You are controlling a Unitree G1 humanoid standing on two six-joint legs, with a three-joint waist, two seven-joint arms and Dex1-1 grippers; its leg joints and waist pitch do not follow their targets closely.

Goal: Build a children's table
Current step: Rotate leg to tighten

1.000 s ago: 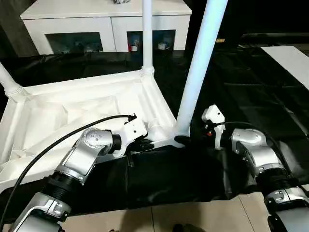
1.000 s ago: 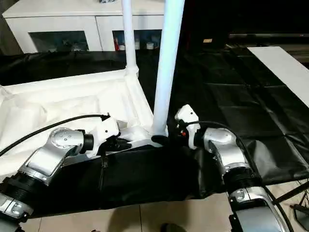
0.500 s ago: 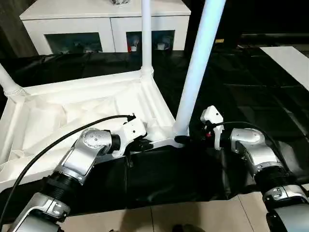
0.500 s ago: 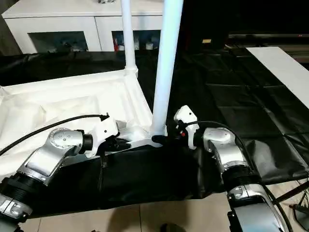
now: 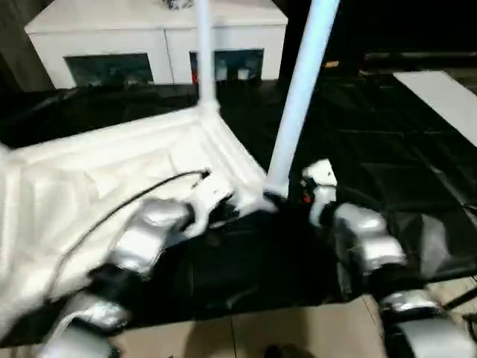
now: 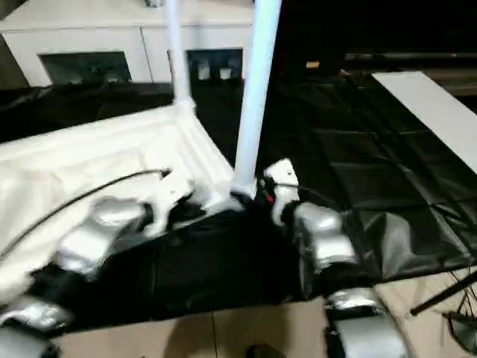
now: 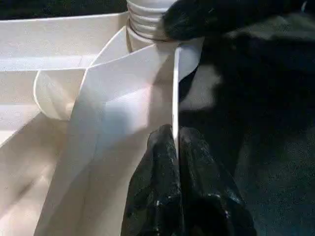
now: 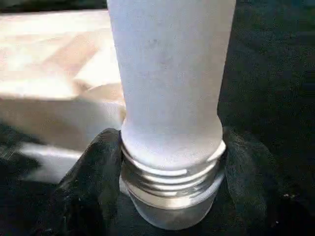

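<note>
You see the white plastic rectangular tabletop (image 5: 127, 160) lying upside down on the black sheet (image 5: 387, 156) that covers the floor, its ribbed underside facing up. At its near right corner, one long white tapered tube leg (image 5: 294, 104) stands upright in the round corner socket (image 8: 170, 194). A second white leg (image 5: 203, 52) stands at the far right corner.

Your right gripper (image 8: 167, 162) has its two black fingers (image 8: 91, 182) closed around the base of the near leg, one on each side, level with the threaded rings at the socket.

Your left gripper (image 7: 176, 147) has its fingers pressed together on the thin white rim of the tabletop, pinching this edge close to the same corner.

Behind the sheet stands a white cabinet with glass doors (image 5: 156, 45).
</note>
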